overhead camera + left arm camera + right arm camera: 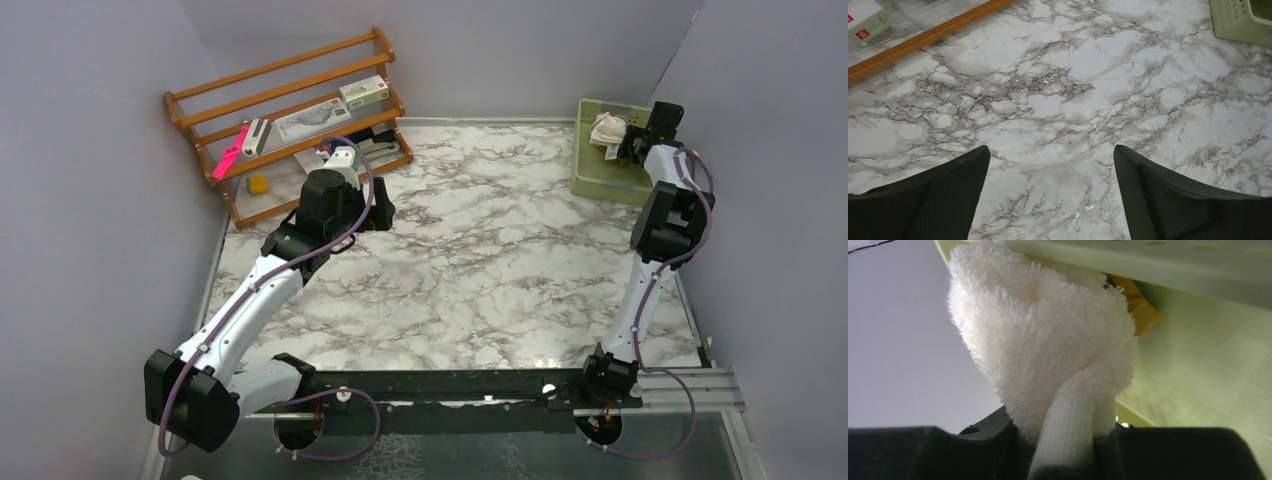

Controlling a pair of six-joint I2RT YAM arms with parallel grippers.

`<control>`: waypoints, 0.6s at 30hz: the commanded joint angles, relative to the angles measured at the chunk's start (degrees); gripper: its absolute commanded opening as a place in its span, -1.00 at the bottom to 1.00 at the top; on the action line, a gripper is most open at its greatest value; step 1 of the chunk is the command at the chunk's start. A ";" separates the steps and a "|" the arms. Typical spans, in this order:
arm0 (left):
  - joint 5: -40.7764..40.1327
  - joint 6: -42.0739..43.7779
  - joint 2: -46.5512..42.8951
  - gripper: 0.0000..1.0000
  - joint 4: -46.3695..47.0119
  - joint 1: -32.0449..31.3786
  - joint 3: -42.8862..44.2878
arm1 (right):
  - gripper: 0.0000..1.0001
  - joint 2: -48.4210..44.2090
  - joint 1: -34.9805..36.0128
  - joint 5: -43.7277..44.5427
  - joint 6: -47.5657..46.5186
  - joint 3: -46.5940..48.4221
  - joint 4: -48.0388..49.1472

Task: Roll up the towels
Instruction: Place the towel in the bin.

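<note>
Marble table [480, 270]; right arm [668, 222] outstretched, jaws tight on cream towel [1048, 350].

cream terry towel [1048, 350] bunched, lower fold pinched in right hand [1063, 455]; mustard towel [1138, 307] corner peeking behind it, in basket [1198, 370]

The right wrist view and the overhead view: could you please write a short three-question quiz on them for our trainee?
1. True or false: the left gripper hangs open over the marble table.
2. Fill in: the mustard-yellow towel lies in the pale ___ basket.
3. The right gripper is shut on: A the basket rim; B the cream towel; C the mustard-yellow towel.
Key: 1 true; 2 green; 3 B.
</note>
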 commanded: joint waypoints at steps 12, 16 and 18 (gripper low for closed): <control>3.57 -0.80 1.19 0.92 0.60 2.16 0.41 | -0.99 -1.72 0.11 2.70 -9.27 7.78 -14.53; 3.47 -0.90 0.97 0.92 0.52 2.48 0.18 | -0.99 -0.73 0.30 -0.85 -7.10 9.87 -18.88; 3.48 -0.94 0.84 0.92 0.47 2.55 0.07 | -0.99 -0.06 0.81 -1.13 -6.50 10.12 -19.41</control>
